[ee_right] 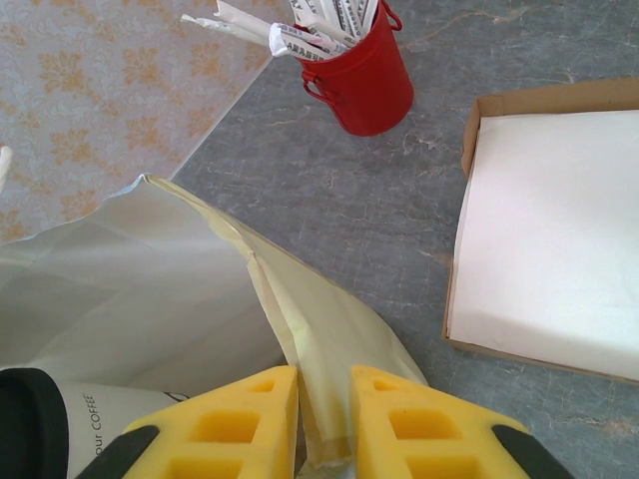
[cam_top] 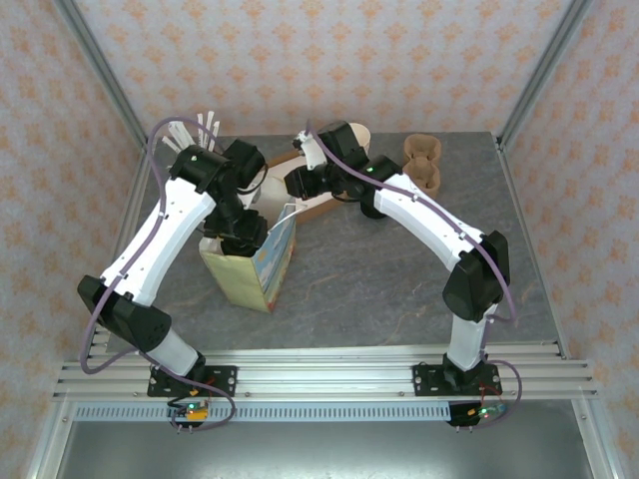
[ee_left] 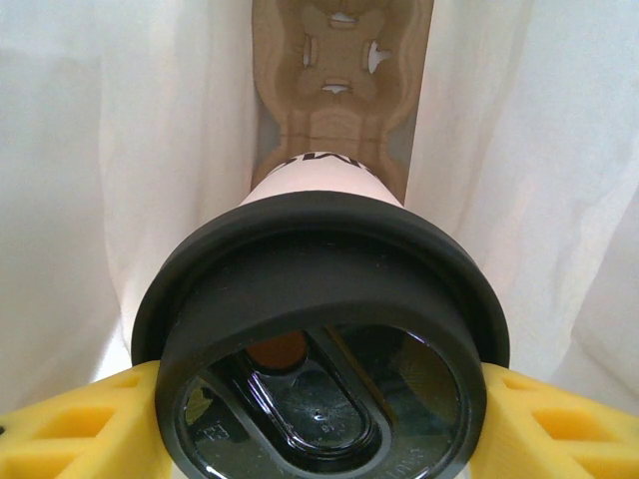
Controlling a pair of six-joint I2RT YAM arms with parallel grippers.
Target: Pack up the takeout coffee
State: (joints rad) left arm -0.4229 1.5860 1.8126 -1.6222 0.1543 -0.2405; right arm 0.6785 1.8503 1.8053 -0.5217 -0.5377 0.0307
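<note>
Paper bag (cam_top: 245, 279) stands open on the counter (cam_top: 399, 289), left of centre and near the arm bases; the left hand (ee_left: 319, 429) reaches down into it, its yellow fingers (ee_left: 70, 434) clamped on either side of the takeout coffee (ee_left: 319, 289), whose black lid faces the wrist camera; the cup lies within the bag's white walls, above a brown cardboard carrier (ee_left: 339, 110) at the bottom, contact unclear; the right hand (ee_right: 324, 409) pinches the bag's rim, fingers closed on the paper; farther off stand a red bucket (ee_right: 359, 75) of wrapped sticks and a cardboard tray (ee_right: 559, 98) of white paper.
</note>
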